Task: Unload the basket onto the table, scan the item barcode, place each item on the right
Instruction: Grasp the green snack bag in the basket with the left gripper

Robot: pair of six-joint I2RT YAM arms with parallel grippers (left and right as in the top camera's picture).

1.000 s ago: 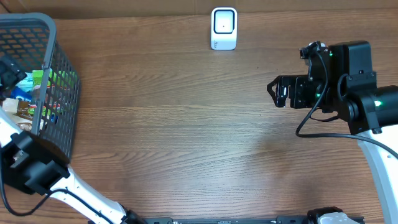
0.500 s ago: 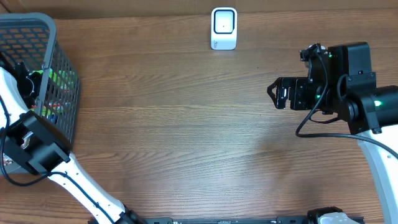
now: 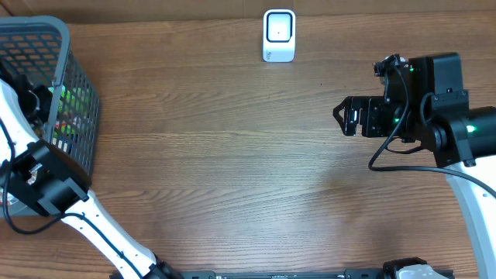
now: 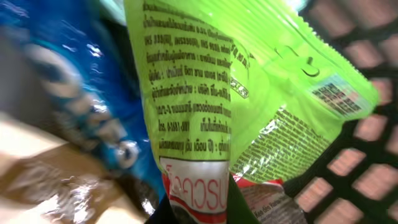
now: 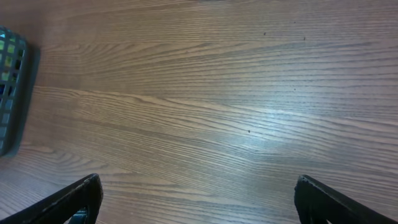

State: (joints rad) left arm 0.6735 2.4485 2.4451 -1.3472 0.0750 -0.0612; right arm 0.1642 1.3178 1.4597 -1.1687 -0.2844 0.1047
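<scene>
While your right gripper (image 3: pixel 339 115) hangs spread wide over the table (image 3: pixel 232 163), your left gripper (image 4: pixel 200 210) pinches the green packet (image 4: pixel 205 93).

White links (image 3: pixel 101 232), black joint blocks (image 3: pixel 46 190), a black right pincer (image 3: pixel 339 116), a looping black cable (image 3: pixel 385 151), a few green lights (image 3: pixel 470 129).

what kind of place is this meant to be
Probably a mock shop checkout on a wooden table: a plastic shopping basket holds packaged goods such as a green snack packet, and a small white barcode scanner stands at the table's far edge.
</scene>
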